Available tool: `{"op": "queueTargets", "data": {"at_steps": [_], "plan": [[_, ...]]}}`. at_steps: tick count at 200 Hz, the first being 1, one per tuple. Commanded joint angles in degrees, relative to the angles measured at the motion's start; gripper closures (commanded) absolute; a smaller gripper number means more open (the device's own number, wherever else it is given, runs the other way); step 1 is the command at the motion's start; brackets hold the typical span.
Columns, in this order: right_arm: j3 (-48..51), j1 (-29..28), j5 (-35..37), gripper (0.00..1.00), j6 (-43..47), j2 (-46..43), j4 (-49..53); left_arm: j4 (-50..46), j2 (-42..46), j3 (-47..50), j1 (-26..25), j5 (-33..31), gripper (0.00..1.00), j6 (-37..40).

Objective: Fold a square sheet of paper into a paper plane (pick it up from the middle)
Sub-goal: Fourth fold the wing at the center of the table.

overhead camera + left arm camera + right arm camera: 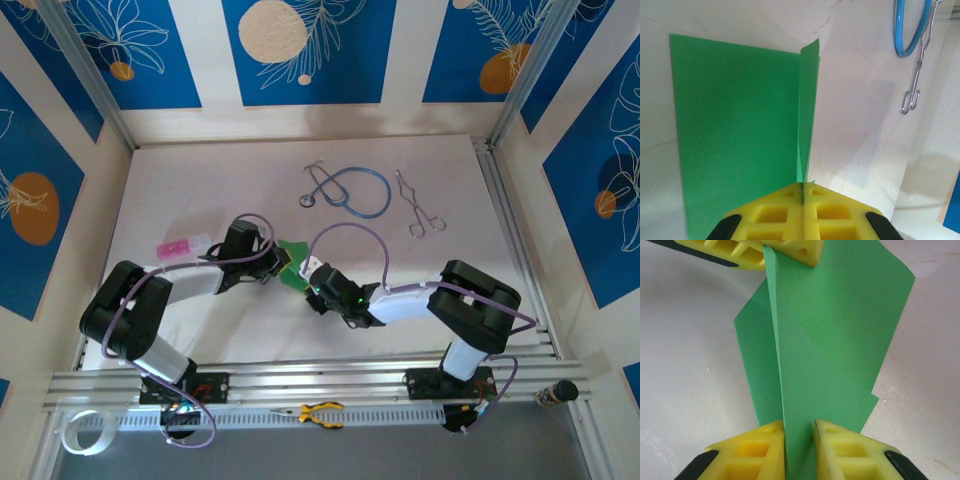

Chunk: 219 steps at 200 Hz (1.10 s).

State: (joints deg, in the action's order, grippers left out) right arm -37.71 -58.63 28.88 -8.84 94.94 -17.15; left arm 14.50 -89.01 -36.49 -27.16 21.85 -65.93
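— Yellow pads (pixel 772 212) of the left tool (pixel 803 190) sit at the bottom of its wrist view, pressed together on a raised fold of the square sheet of paper (pixel 735 125). Is that a real pinch?

— It looks like one. No gap shows between the pads, and the green ridge runs straight up out of them. On one side of the ridge the sheet lies flat on the tabletop (pixel 865 165).

— And the right tool (pixel 800 429)?

— Its jaws stand a little apart with the same ridge between them, touching one pad at most. I judge it is not gripping.

— Where is this relative to the stethoscope (pixel 352 190)?

— From above, the sheet (pixel 293 258) lies on the arms' side of the stethoscope, near it but apart, and both tools meet over it there.

— So how should this step go?

— It seems to be setting the centre crease. The left pinch should act as an anchor while the right closes squarely on its own end of the ridge. In the right wrist view the layers look skewed, with a corner jutting out low on one side. I would line the edges up before pressing hard, since thin paper takes a wrong crease readily. Pull gently, or it may tear or slip from the pinch.
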Motion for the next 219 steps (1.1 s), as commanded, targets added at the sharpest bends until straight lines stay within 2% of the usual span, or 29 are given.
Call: {"op": "queueTargets", "data": {"at_steps": [1,55,119,171,219], "plan": [[-0.50,0.32,-0.93,0.80,-0.30,-1.26,-0.34,0.20,-0.45,-1.57,0.44,1.18,0.92,-0.34],[-0.23,0.32,-1.16,0.87,-1.31,-1.42,0.49,-0.60,-0.20,-1.83,0.44,0.84,0.91,-0.12],[-0.07,1.29,-4.02,0.91,-2.74,-1.72,1.04,-2.81,1.86,-1.92,0.44,-0.91,0.70,0.65],[-0.64,2.54,-7.66,0.91,-5.79,-0.56,1.85,-7.72,6.27,-2.09,0.53,-5.31,0.56,2.60],[-1.32,4.66,-14.50,0.92,-8.88,-0.21,2.33,-11.14,8.71,-2.80,0.57,-6.90,0.54,4.36]]}}
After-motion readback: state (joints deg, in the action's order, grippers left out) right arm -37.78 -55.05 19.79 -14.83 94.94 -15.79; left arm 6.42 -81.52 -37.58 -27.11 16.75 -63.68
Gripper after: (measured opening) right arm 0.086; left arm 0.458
